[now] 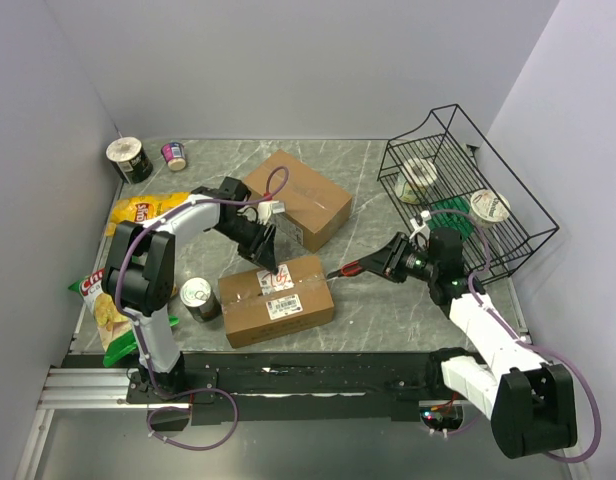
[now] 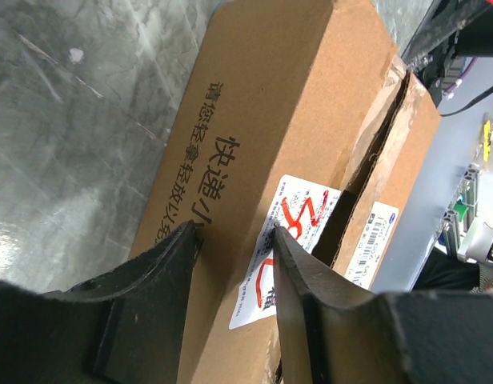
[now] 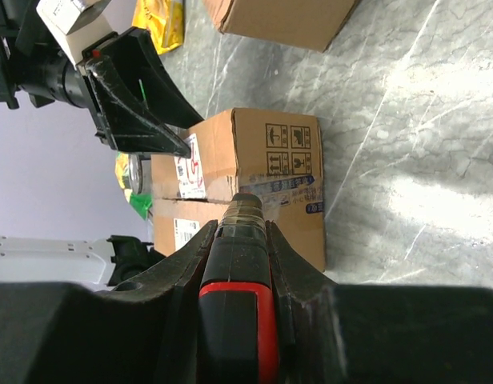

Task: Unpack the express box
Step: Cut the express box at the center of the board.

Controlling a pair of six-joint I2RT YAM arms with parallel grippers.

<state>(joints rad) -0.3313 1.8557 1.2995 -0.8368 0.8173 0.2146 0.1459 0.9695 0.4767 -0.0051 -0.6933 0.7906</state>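
Note:
The express box [image 1: 278, 300], brown cardboard with white labels, lies flat near the table's front. Its top seam [image 2: 366, 160] gapes dark between the two flaps. My left gripper [image 1: 271, 262] stands open with its tips down on the box top [image 2: 234, 236], one finger [image 2: 294, 264] on the red-marked label beside the seam. My right gripper [image 1: 393, 255] is shut on a black and red cutter [image 1: 353, 269]. The cutter [image 3: 238, 272] points at the box's right end [image 3: 266, 160] and its tip is close to the taped edge. The left gripper [image 3: 142, 120] shows above the box there.
A second cardboard box [image 1: 300, 198] lies behind the express box. A black wire basket [image 1: 508, 215] with cups stands at the right. A can [image 1: 198, 296] stands left of the box. Snack bags [image 1: 138, 210] and two cups [image 1: 129, 158] are on the left side.

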